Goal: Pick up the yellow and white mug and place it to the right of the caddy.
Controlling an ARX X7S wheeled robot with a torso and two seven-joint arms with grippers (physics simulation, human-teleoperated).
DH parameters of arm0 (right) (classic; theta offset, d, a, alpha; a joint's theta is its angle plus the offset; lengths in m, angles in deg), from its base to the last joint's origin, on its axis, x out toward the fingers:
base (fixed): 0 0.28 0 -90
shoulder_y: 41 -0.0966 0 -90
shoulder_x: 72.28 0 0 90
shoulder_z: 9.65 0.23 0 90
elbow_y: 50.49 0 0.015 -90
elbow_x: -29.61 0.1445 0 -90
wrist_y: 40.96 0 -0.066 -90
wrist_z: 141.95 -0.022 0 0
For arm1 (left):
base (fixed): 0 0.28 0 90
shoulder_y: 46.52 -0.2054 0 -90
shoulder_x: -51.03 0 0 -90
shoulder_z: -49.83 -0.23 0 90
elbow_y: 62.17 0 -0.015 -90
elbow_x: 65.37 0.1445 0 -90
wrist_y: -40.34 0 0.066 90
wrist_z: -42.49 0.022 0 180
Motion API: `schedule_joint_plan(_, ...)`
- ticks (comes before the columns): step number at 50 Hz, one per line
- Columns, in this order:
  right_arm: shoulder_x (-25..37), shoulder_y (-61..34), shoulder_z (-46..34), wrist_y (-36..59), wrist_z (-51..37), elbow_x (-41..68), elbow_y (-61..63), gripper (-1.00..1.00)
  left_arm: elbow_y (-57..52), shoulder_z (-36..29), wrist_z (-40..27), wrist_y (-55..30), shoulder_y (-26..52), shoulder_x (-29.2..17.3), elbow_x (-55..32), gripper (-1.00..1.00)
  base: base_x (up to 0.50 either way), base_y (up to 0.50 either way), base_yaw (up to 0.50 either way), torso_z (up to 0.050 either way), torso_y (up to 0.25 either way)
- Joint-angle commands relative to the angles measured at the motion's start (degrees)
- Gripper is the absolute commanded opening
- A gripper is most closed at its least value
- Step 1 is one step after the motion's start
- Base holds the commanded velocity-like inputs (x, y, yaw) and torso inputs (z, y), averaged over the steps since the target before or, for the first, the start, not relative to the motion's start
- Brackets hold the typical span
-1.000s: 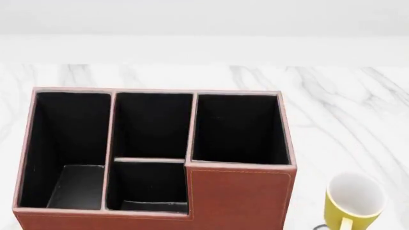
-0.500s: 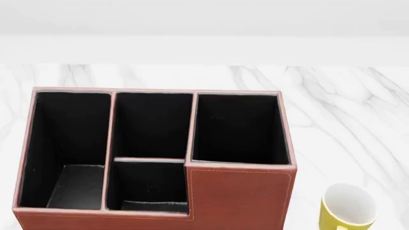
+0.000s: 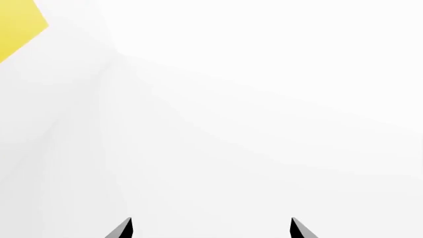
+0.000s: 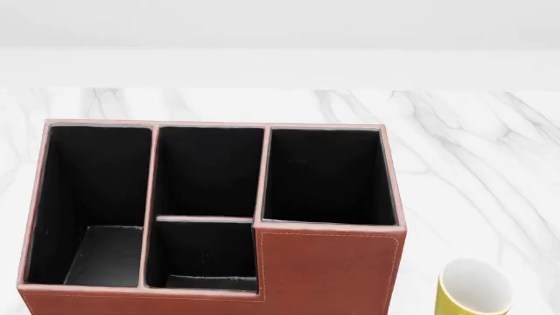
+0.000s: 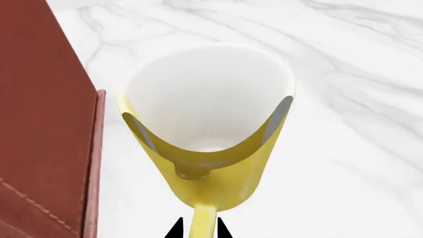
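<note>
The yellow and white mug (image 4: 473,290) stands low at the right of the reddish-brown caddy (image 4: 328,269), cut by the head view's bottom edge. In the right wrist view the mug (image 5: 211,129) fills the middle, white inside, with its yellow handle (image 5: 203,223) pinched between my right gripper's (image 5: 198,229) two black fingertips. The caddy's side wall (image 5: 46,124) is close beside the mug, a narrow gap apart. My left gripper (image 3: 210,229) shows two fingertips set wide apart with nothing between them, facing a plain white surface. Neither gripper shows in the head view.
The white marble tabletop (image 4: 473,144) stretches behind and to the right of the caddy. A white wall (image 4: 280,26) lies beyond the table's far edge. A yellow patch (image 3: 17,27) shows in a corner of the left wrist view.
The mug has moved downward in the head view, closer to the bottom edge and slightly nearer the caddy. The caddy has not moved.
</note>
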Motion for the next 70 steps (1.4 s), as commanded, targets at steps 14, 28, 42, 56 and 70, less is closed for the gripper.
schedule_joint_plan(14, -0.8, 0.3, 1.4, 1.0, 0.2, -1.4, -1.6, -1.0, 0.0, -0.1, 0.1, -0.1, 0.1, 0.0, 0.1, 1.0, 0.0, 0.0, 0.0, 0.001, 0.001)
schedule_joint_plan(28, -0.9, 0.5, 1.8, 1.3, -0.7, -1.7, -1.8, 1.0, 0.0, 0.0, 0.2, -0.2, 0.2, 0.0, 0.0, 1.0, 0.0, 0.0, 0.0, 0.0, 0.0)
schedule_joint_plan(42, -0.6, 0.6, 2.3, 1.7, -0.8, -1.7, -1.6, 1.0, 0.0, 0.3, 0.2, 0.0, 0.0, 0.0, -0.4, 1.0, 0.0, 0.0, 0.0, 0.0, 0.0)
schedule_joint_plan(56, 0.4, 0.7, 2.5, 1.2, -2.6, -3.1, 0.3, 1.0, 0.0, 0.2, 0.2, -0.1, 0.1, 0.0, -0.3, 1.0, 0.0, 0.0, 0.0, 0.0, 0.0)
schedule_joint_plan(70, 1.0, 0.8, 2.8, 1.1, -3.6, -4.0, 1.5, 1.0, 0.0, -0.1, 0.5, -0.4, 0.5, 0.0, -0.1, 1.0, 0.0, 0.0, 0.0, 0.0, 0.0)
